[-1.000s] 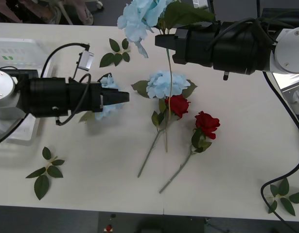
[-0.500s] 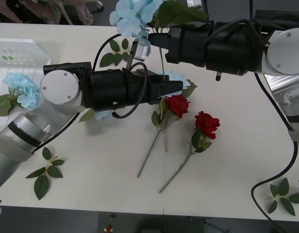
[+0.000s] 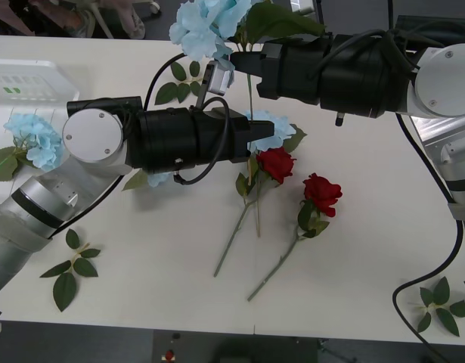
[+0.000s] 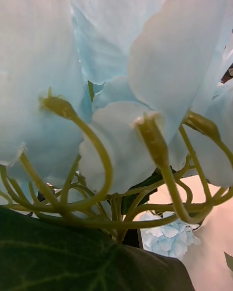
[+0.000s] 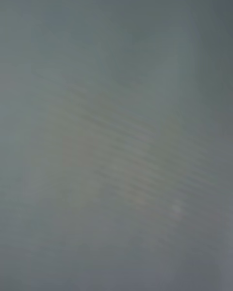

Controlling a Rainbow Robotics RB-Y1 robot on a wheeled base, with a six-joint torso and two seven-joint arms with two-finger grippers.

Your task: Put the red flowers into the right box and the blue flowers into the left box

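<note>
My right gripper (image 3: 244,65) is shut on the stem of a pale-blue flower (image 3: 206,24) and holds it high above the table's far middle. Its petals and stalks (image 4: 121,126) crowd the right wrist view. My left gripper (image 3: 262,134) reaches to the table's centre, its tip shut on the held flower's stem, above a second blue flower (image 3: 274,125) lying there. Two red flowers (image 3: 276,162) (image 3: 323,192) lie just in front, stems toward me. Another blue flower (image 3: 35,140) lies at the far left in the white left box (image 3: 28,76). A sliver of the right box's rim (image 3: 441,127) shows behind the right arm.
Loose green leaf sprigs lie at the front left (image 3: 73,268), the far middle (image 3: 179,83) and the front right corner (image 3: 444,302). A bit of blue bloom (image 3: 160,178) peeks from under the left arm. The left wrist view is a featureless grey blur.
The left arm has swung from the left side to the centre, uncovering the blue flower at the far left. The right arm shifted slightly left with its flower.
</note>
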